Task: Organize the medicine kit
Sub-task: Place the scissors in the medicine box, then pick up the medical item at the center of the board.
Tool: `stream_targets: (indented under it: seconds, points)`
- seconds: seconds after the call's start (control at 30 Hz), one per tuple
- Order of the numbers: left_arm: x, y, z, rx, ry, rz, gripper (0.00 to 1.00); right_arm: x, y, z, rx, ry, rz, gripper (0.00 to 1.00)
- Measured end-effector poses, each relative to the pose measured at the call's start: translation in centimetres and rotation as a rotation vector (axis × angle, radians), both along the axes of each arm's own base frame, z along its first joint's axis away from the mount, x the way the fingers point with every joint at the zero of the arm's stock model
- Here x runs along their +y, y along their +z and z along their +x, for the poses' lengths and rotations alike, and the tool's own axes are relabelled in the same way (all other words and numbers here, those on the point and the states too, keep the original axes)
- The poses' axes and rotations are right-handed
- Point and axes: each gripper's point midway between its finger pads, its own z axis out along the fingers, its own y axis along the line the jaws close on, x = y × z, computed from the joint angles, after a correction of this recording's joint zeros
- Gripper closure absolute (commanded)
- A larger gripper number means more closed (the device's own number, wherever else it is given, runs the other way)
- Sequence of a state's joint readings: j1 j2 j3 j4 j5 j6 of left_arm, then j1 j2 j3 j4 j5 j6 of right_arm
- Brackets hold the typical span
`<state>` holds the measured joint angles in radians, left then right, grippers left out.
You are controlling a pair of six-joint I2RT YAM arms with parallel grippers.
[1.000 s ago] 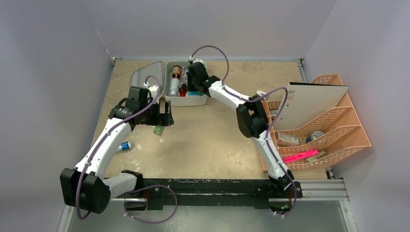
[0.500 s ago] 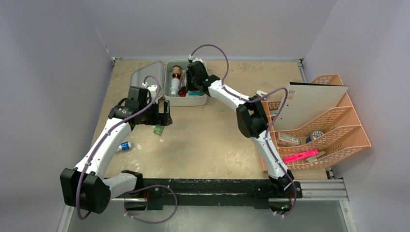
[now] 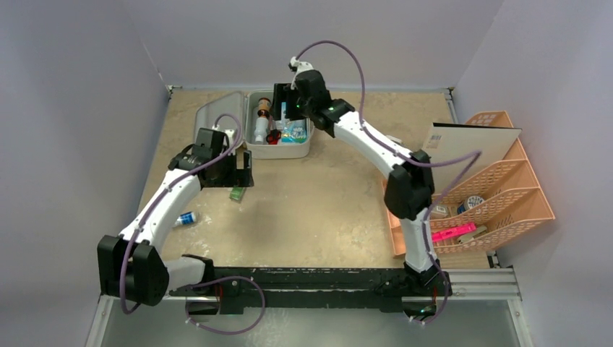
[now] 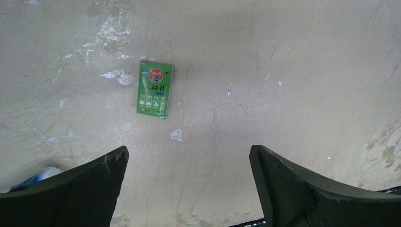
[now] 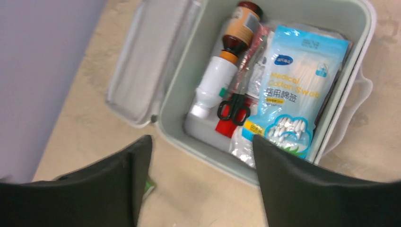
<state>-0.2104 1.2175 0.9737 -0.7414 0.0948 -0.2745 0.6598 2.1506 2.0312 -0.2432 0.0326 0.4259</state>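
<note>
The medicine kit (image 3: 279, 152), a light-grey case, lies open at the back of the table with its lid (image 3: 217, 114) flat to the left. In the right wrist view the kit (image 5: 368, 28) holds a brown bottle (image 5: 241, 23), a white bottle (image 5: 213, 82), black-handled scissors (image 5: 235, 104) and a blue cotton-swab pack (image 5: 293, 85). My right gripper (image 5: 202, 142) hangs open and empty above the kit's near wall. A small green box (image 4: 154, 89) lies on the table. My left gripper (image 4: 189, 156) hovers open just short of it, holding nothing.
A blue-and-white tube (image 3: 186, 217) lies left of the green box (image 3: 236, 194). A peach lattice organizer (image 3: 499, 195) stands at the right edge with a white board (image 3: 470, 148) leaning in it and a pink item (image 3: 448, 233) on a lower shelf.
My right gripper opened, let go inside the kit and lifted up and back; the cotton-swab pack now lies uncovered. The right elbow swung right. The left arm barely shifted.
</note>
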Motion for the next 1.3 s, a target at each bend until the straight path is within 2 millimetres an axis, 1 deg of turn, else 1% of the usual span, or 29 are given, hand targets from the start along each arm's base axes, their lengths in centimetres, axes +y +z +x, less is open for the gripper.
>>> stream_targets:
  seconds: [0.03,0.1,0.13,0.2,0.27,0.37,0.47,0.53,0.6,0.67,0.77,0.87,0.93,1.07,1.17,1.3]
  points:
    - [0.0,-0.4,0.0,0.014,0.000,0.001,0.04,-0.4,1.5,-0.8,-0.014,0.010,0.016,0.02]
    - [0.0,-1.4,0.0,0.053,-0.001,0.007,0.06,-1.2,3.7,-2.6,-0.034,0.036,0.043,0.01]
    - [0.0,-1.8,-0.1,0.070,-0.002,0.011,0.07,-1.8,4.4,-3.9,-0.039,0.052,0.055,0.01]
    - [0.2,-2.6,-0.2,0.109,0.000,0.029,0.08,-3.1,5.2,-6.3,-0.042,0.075,0.072,0.01]
    - [0.5,-3.2,-0.1,0.142,0.008,0.055,0.09,-4.7,5.1,-9.0,-0.030,0.094,0.076,0.01]
    - [1.0,-3.5,0.6,0.166,0.018,0.088,0.11,-6.6,4.7,-12.0,-0.017,0.113,0.078,0.01]
    - [1.3,-3.5,1.7,0.168,0.009,0.114,0.13,-8.0,4.4,-14.4,-0.003,0.128,0.086,0.01]
    - [1.3,-3.7,2.2,0.173,-0.003,0.128,0.15,-8.7,4.7,-16.1,0.006,0.146,0.105,0.01]
    - [1.4,-4.2,2.5,0.190,-0.016,0.141,0.18,-9.3,5.1,-17.5,0.009,0.158,0.129,0.01]
    - [1.6,-5.1,2.5,0.216,-0.024,0.159,0.19,-10.2,5.1,-19.3,0.012,0.168,0.157,0.01]
    - [1.9,-6.2,2.3,0.255,-0.037,0.180,0.23,-11.3,4.3,-20.9,0.023,0.165,0.167,0.01]
    - [1.8,-6.9,2.2,0.277,-0.056,0.175,0.29,-11.9,3.2,-21.8,0.046,0.159,0.166,0.01]
    - [1.7,-7.3,2.2,0.288,-0.068,0.169,0.32,-12.0,2.9,-22.1,0.058,0.161,0.166,0.01]
    - [1.7,-8.6,2.0,0.331,-0.088,0.173,0.36,-12.1,3.6,-22.7,0.053,0.175,0.185,0.01]
    - [1.7,-9.5,1.9,0.362,-0.093,0.177,0.36,-12.3,4.4,-23.0,0.034,0.176,0.200,0.01]
    - [1.7,-10.2,2.1,0.384,-0.099,0.182,0.36,-12.5,5.1,-23.2,0.018,0.177,0.211,0.01]
